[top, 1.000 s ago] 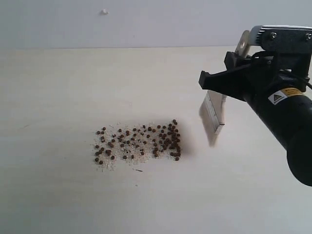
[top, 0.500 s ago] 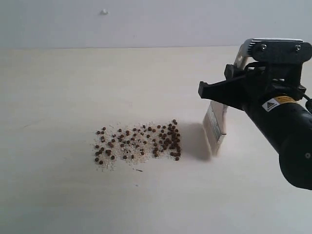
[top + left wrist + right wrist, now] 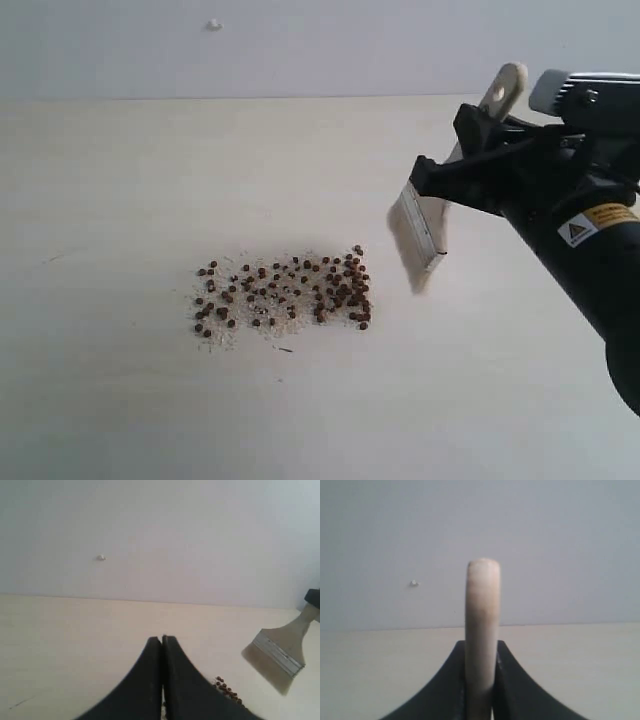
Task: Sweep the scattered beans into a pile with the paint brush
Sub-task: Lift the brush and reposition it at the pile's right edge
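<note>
The right gripper [image 3: 480, 652] clamps one paint brush [image 3: 415, 235]. Dozens of beans [image 3: 285, 292] lie to its left. The left gripper [image 3: 161, 642] is closed.

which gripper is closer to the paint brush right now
Right. The right gripper is shut on the paint brush handle, holding it off to one side of the beans. The left gripper is shut, empty, and apart from the brush.

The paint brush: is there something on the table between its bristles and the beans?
Nothing visible stands in the way. The paint brush, shut in the right gripper, is to the right of the beans in the exterior view, and only bare table lies between them.
</note>
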